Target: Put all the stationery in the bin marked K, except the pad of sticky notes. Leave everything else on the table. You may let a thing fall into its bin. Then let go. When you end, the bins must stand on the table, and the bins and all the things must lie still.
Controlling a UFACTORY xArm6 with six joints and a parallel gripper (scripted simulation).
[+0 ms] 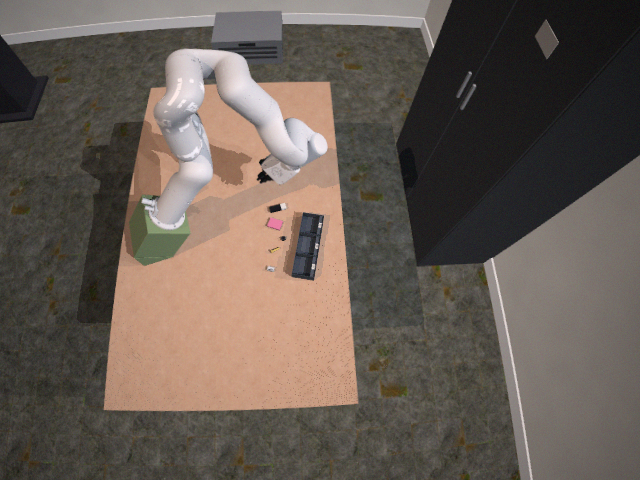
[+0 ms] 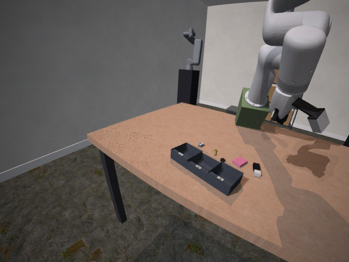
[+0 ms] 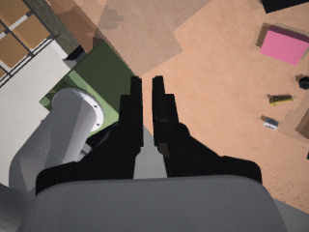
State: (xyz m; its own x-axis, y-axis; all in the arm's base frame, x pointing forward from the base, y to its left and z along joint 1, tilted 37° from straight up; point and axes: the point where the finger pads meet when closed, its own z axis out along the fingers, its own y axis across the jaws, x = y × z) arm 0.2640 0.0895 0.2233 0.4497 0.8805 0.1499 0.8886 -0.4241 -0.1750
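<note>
A dark bin tray (image 1: 308, 244) with three compartments lies near the table's right edge; it also shows in the exterior view (image 2: 206, 167). Its small labels are too small to read. Beside it lie, in a row, a black-and-white block (image 1: 277, 207), a pink sticky-note pad (image 1: 275, 223), a small black round thing (image 1: 282, 238), a small yellow thing (image 1: 273, 249) and a small white-grey thing (image 1: 269, 268). The pad also shows in the wrist view (image 3: 285, 44). My gripper (image 3: 147, 91) (image 1: 263, 177) is shut and empty, high above the table and behind the row.
The arm's green pedestal (image 1: 157, 235) stands at the table's left side. A tall black cabinet (image 1: 516, 113) stands off the table to the right. A second arm on a black stand (image 2: 191, 70) is beyond the far edge.
</note>
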